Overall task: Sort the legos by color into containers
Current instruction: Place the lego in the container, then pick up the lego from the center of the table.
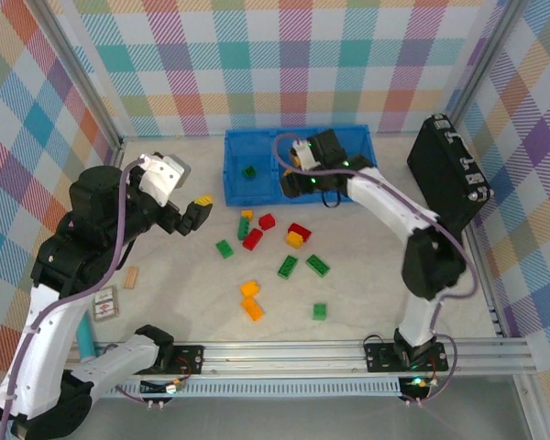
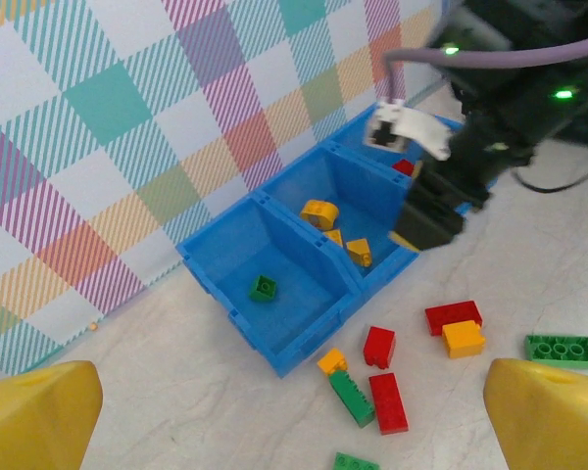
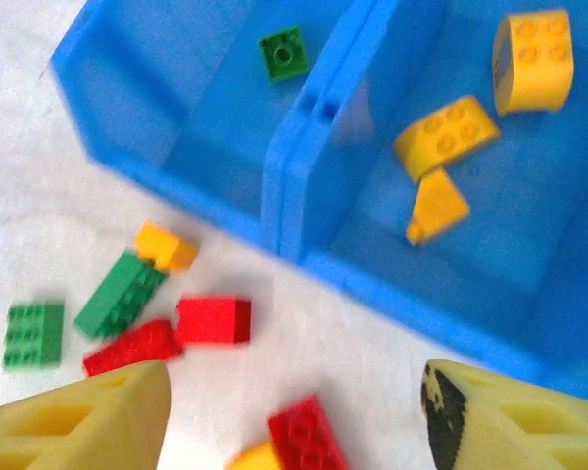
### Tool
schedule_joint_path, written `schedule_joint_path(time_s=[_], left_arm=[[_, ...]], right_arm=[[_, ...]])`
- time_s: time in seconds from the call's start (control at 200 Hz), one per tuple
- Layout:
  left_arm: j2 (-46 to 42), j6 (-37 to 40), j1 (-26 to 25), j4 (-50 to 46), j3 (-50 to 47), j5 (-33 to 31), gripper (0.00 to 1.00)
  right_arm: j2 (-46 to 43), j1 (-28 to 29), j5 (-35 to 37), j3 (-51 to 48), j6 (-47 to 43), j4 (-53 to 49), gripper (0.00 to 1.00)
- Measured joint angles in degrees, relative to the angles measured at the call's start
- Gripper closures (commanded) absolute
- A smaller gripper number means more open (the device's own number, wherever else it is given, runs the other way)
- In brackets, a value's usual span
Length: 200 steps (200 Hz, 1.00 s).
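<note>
Legos [image 1: 287, 267], small studded plastic bricks in red, green and yellow-orange: you have most of them loose on the pale tabletop [image 1: 376, 302], centre of the overhead frame, below the tray.

Bright blue plastic tray of three joined compartments [image 1: 257, 194]: upper centre of the overhead frame, against the checked back wall.
- Left compartment: one green square brick [image 3: 283, 54].
- Middle compartment: three yellow pieces [image 3: 446, 137], lying apart from one another.
- Far compartment: one red piece [image 2: 403, 166], partly hidden by the right arm.

Right gripper [image 3: 294, 377]: your right wrist view puts its yellow fingers [image 3: 88, 421] at the lower corners. They are spread apart with nothing between them. It hangs over the tray's near wall by the middle compartment, and red bricks lie on the table beneath.

Left gripper [image 2: 289, 382]: yellow fingers [image 2: 34, 411] spread wide and empty. It sits left of centre in the overhead frame, to the left of the loose bricks.

Black hard case [image 1: 449, 179]: stands tilted at the right edge of the overhead frame.

Small tan wooden block [image 1: 130, 277] and small printed card [image 1: 105, 304]: lower left, beside your left arm.
</note>
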Motion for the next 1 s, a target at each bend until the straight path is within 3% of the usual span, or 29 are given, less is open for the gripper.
schedule_joint_path(time_s=[0.145, 0.35, 0.59, 0.765, 1.0], left_arm=[[-1.11, -0.02, 0.00, 0.07, -0.46, 0.55, 0.00], [-1.79, -0.07, 0.00, 0.07, -0.52, 0.79, 0.00], [-1.79, -0.24, 0.00, 0.04, -0.61, 1.66, 0.00], [-1.90, -0.26, 0.00, 0.04, -0.92, 1.84, 0.00], [-1.90, -0.28, 0.00, 0.04, -0.92, 1.86, 0.00]], right_arm=[[-10.58, 0.35, -3.02, -15.26, -1.88, 0.11, 0.19], [-18.47, 1.29, -3.63, -30.14, -0.46, -2.05, 0.18], [-18.99, 3.10, -2.45, -34.05, 2.95, -2.23, 0.19], [-14.12, 6.36, -0.98, -34.14, 3.87, -2.01, 0.20], [-7.28, 7.82, 2.01, -32.11, 5.73, -2.32, 0.32]])
